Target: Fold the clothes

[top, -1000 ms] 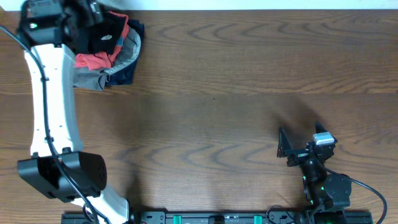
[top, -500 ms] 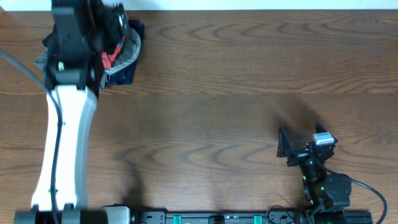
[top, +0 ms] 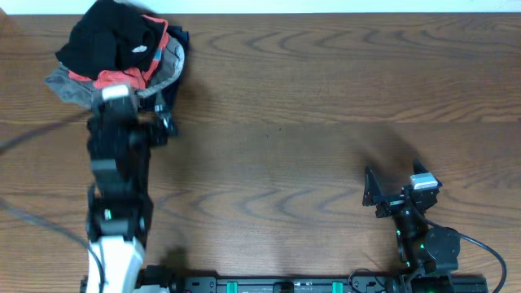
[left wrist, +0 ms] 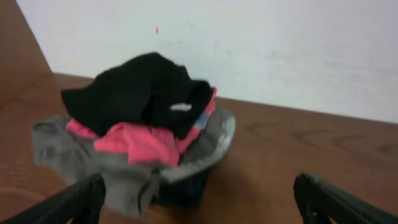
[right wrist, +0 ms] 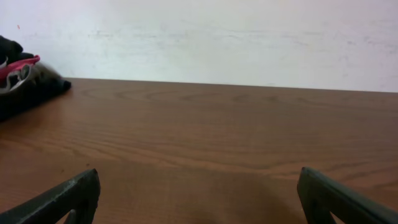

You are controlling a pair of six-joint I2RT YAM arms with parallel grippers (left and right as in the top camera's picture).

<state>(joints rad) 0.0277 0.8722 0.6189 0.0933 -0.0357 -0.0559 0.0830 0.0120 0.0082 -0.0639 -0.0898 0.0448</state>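
Crumpled black-pink-grey clothes heap [left wrist: 140,127] on brown wooden table [top: 309,98]; my left claw [left wrist: 199,208] spread just before it, right claw [right wrist: 199,202] spread, well apart.

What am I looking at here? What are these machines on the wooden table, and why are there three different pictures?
These are two robot arms at a wooden table. The top-down picture comes from a camera fixed above it. There, the left arm points toward a pile of clothes in the far left corner, and the right arm sits low on the right.

The other two pictures come from a small camera on each wrist. The dark shapes in their bottom corners are that arm's own fingers.

The left gripper is open and faces the pile, which is black, pink and grey garments bunched up and not folded. The right gripper is open too and faces bare wood. Nothing is held.
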